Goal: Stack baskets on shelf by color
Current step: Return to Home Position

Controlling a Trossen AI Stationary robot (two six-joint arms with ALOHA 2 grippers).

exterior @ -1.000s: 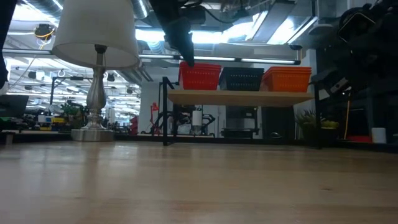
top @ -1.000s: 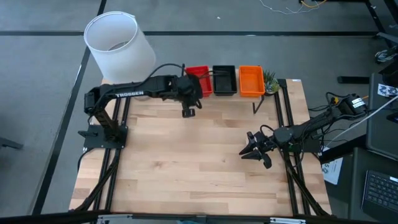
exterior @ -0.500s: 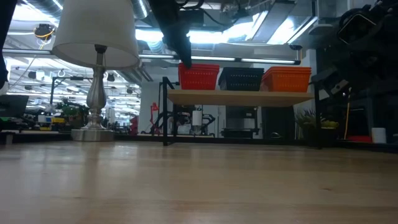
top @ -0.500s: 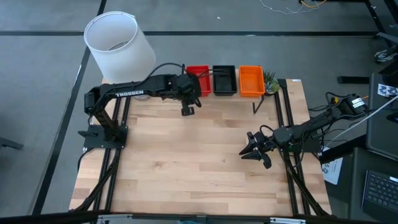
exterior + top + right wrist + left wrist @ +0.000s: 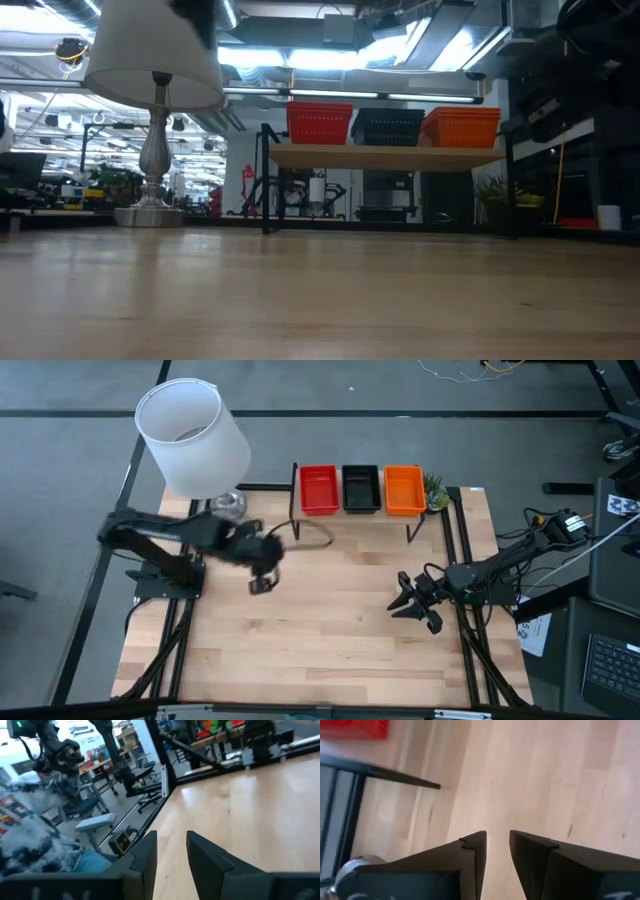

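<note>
Three basket stacks sit side by side on the shelf (image 5: 360, 515) at the table's far edge: red (image 5: 318, 489), black (image 5: 361, 488), orange (image 5: 403, 490). The low view shows them as red (image 5: 320, 123), black (image 5: 389, 126) and orange (image 5: 463, 127) on the light-wood board (image 5: 385, 155). My left gripper (image 5: 258, 586) hangs over bare tabletop, left of and nearer than the shelf; its fingers (image 5: 497, 852) stand a narrow gap apart and hold nothing. My right gripper (image 5: 408, 610) waits near the table's right edge, fingers (image 5: 171, 852) slightly apart, empty.
A lamp with a white shade (image 5: 193, 437) stands at the far left corner, its base (image 5: 228, 503) just left of the shelf. A small plant (image 5: 434, 489) sits right of the orange stack. Bare wood tabletop (image 5: 330, 630) stretches between the two arms.
My left gripper has drawn back from the red stack on the shelf, swinging toward the table's left and near side, and is still partly visible at the top edge of the low view. The three stacks have stayed put. The right arm has kept still.
</note>
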